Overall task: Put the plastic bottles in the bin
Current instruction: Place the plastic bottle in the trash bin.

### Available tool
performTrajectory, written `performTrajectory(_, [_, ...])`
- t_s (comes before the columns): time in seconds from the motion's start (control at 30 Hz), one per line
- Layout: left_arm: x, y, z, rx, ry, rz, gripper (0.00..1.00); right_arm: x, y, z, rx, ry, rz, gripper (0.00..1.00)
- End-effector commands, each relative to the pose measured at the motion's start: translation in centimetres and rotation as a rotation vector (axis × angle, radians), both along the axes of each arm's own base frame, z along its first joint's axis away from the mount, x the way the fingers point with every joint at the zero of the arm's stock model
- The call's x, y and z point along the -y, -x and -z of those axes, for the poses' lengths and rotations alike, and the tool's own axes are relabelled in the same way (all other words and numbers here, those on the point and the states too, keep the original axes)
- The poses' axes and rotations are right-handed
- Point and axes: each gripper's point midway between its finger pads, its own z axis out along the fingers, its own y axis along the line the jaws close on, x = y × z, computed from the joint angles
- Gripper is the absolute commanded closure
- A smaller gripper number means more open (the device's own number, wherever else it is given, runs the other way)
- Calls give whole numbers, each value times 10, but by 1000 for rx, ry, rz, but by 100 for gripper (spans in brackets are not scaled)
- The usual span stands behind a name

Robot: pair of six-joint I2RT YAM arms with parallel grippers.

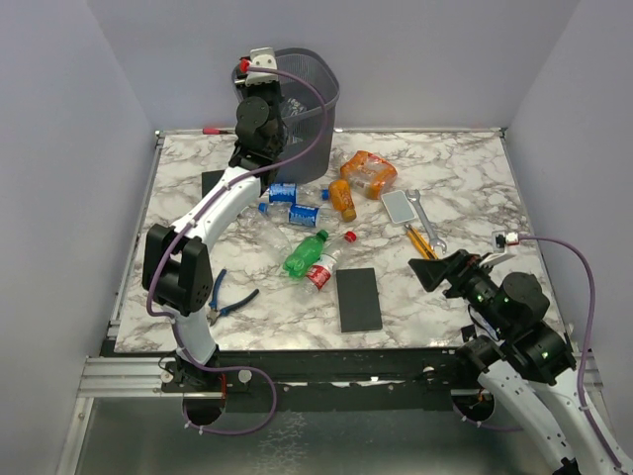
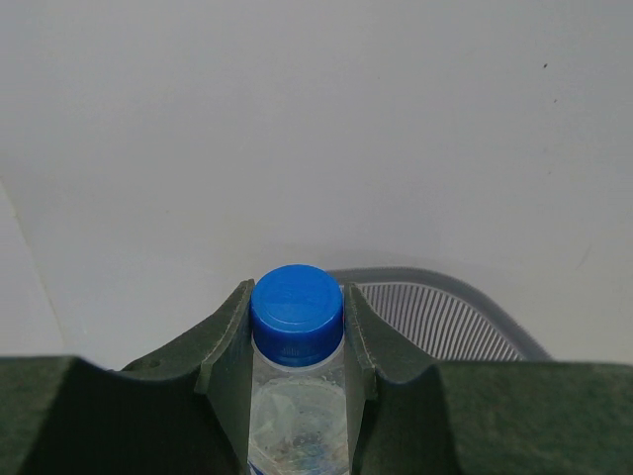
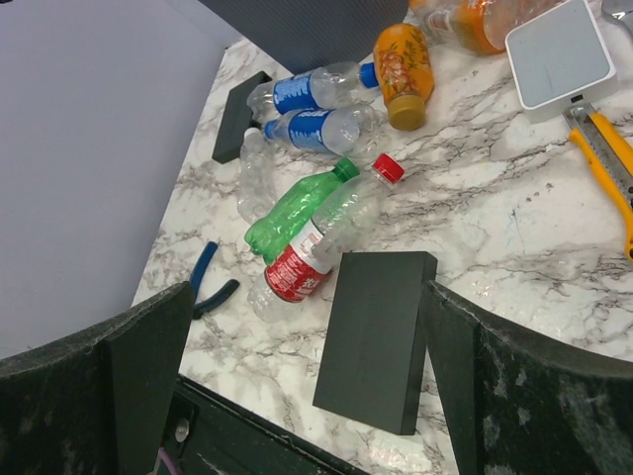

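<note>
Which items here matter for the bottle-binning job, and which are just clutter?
Job: bin; blue-capped bottle in the left gripper; green bottle; red-label bottle; two blue-label bottles; two orange bottles.

Clutter: two black slabs; pliers; white box; wrench; yellow utility knife.

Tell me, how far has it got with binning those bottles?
What's in the bin can't be seen clearly. In hand: the left gripper grips a blue-capped bottle near its rim. Left on the table: a green bottle, a red-labelled bottle, two blue-labelled bottles, orange bottles. The right gripper is open, empty.
</note>
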Motion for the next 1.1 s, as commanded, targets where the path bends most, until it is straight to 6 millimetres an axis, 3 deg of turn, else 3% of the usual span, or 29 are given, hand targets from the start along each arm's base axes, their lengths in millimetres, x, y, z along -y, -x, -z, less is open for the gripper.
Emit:
performTrajectory(0.0, [-7,-7,33,-95,4,-55,100,6,0,-5,4,30,24,0])
performTrajectory(0.27, [16,-13,45,-149,45,76,100,8,-1,-7,4,33,36,0])
performTrajectory(0.5, [57,-21,40,-179,85,294,100,7,-2,-9,-5,31,36,0])
performTrajectory(0.6, [73,-26,53,-226,63,362,100,8,-1,-10,-7,31,39,0])
performTrajectory(0.8, [78,-32,90,-335,29,370,99,12,0,-12,-3,39,54,0])
performTrajectory(0.83, [79,-33,93,-345,26,378,90,13,0,-13,-1,41,55,0])
performTrajectory(0.97, [80,-32,85,-332,30,386,33,15,0,-15,5,50,61,0])
performTrajectory(1.07, [77,-30,61,-284,37,381,15,16,0,-19,10,52,68,0])
